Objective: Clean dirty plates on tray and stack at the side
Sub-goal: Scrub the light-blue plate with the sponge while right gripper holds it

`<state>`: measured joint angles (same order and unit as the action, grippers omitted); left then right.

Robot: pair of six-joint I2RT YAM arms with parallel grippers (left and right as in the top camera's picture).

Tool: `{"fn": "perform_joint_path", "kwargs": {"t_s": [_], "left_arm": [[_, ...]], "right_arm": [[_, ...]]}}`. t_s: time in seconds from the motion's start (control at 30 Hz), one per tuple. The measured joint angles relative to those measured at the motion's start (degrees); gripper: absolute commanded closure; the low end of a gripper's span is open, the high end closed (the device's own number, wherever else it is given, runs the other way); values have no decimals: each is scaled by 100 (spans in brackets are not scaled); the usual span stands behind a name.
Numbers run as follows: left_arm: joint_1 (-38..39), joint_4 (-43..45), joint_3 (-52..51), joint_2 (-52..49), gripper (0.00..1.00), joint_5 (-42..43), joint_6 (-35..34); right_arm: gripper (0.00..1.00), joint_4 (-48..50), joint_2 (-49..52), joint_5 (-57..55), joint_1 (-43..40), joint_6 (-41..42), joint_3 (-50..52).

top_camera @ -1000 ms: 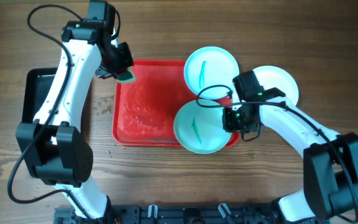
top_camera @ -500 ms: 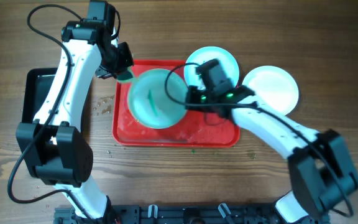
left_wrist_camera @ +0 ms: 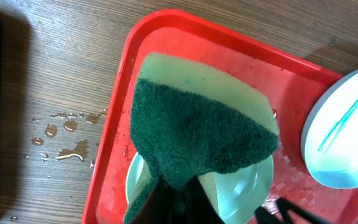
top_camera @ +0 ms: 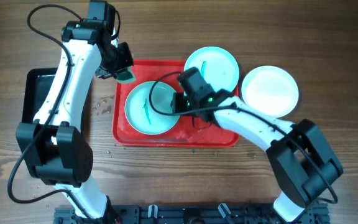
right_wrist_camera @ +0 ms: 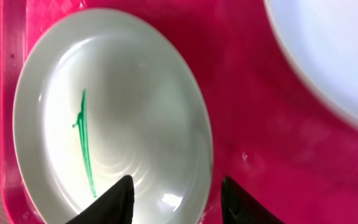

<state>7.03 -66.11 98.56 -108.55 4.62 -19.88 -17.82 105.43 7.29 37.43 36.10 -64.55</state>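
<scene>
Smeared plate (top_camera: 149, 107) now at tray's (top_camera: 120, 134) 9 o'clock; right hand (right_wrist_camera: 178, 202) open astride its stiff, probably slick rim, grip there; left hand (left_wrist_camera: 176, 196) clamps sponge (left_wrist_camera: 197, 124).

left arm (top_camera: 73, 68) extended, left gripper (left_wrist_camera: 178, 202) pinched on sponge (left_wrist_camera: 197, 130), right arm (top_camera: 253, 124) angled left, right gripper's (right_wrist_camera: 182, 199) 2 fingers apart

Brown wood-grain table (top_camera: 328, 37) fills my overhead view. Directly on it: red tray (top_camera: 166, 140) lying flat at centre; black tray (top_camera: 30, 93) at the left edge, apart from the red one; white plate (top_camera: 270, 91) on bare wood right of centre, near the red tray's upper right corner. Water drops (top_camera: 102, 107) lie scattered on the wood between the two trays.
</scene>
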Motion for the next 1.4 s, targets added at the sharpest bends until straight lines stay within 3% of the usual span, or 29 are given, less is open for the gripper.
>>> {"fn": "perform_joint_path", "kwargs": {"t_s": [0.2,0.33,0.43,0.63,0.83,0.97,1.13,1.4], "left_arm": [[0,0,0,-33,96,0,0],[0,0,0,-33,96,0,0],[0,-2,0,-35,96,0,0],[0,-31,-105,-114,96,0,0],[0,400,-1086,-142,96,7,0],[46,922,-1600,-157,96,31,20],[343,1602,-1969,-223,96,103,533],[601,1475,-2076,-538,96,310,1054]], "right_arm": [[78,-1014,1064,619,-376,-1023,-1351],[80,-1200,1331,796,-374,-1156,-1425],[96,-1215,1331,793,-374,-1156,-1436],[96,-1239,1331,791,-374,-597,-1438],[96,-1384,1331,723,-374,140,-1460],[96,-1351,1331,726,-374,160,-1462],[96,-1340,1331,726,-374,157,-1462],[96,-1340,1331,726,-374,116,-1462]]}}
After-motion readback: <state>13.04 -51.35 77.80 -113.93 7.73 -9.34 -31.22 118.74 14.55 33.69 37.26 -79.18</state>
